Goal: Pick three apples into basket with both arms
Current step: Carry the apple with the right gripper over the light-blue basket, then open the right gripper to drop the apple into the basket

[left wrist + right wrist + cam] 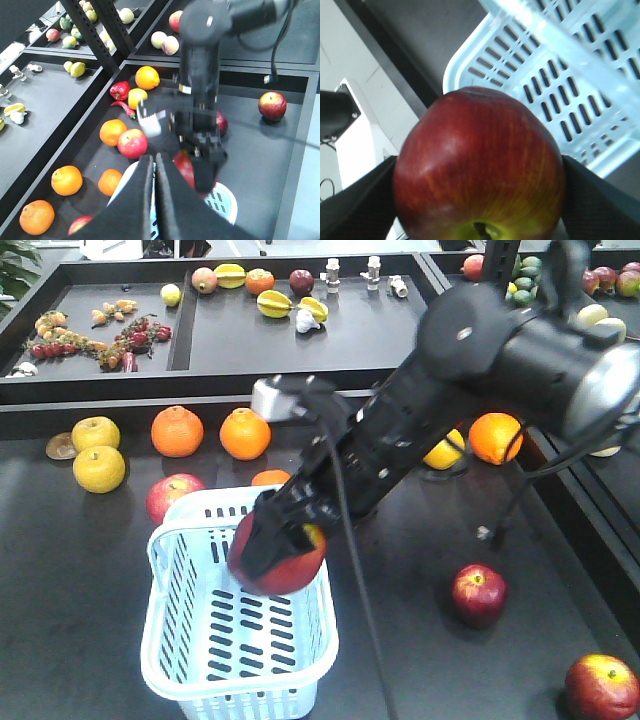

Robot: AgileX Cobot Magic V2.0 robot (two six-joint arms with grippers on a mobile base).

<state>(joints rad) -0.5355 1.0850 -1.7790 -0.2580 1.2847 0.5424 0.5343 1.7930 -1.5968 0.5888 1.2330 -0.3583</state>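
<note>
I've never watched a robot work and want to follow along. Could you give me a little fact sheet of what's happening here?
right gripper: shut on the held apple, above the basket
left gripper: fingers together, holding nothing
basket: pale blue, no apple seen lying inside
loose apples: two dark red, on the table, right of the basket in the front view
oranges: behind the basket, untouched

A matte black tabletop (pixel 60 570) fronts a rimmed black tray (pixel 350 345) split into at least 3 compartments, evenly lit.
</note>
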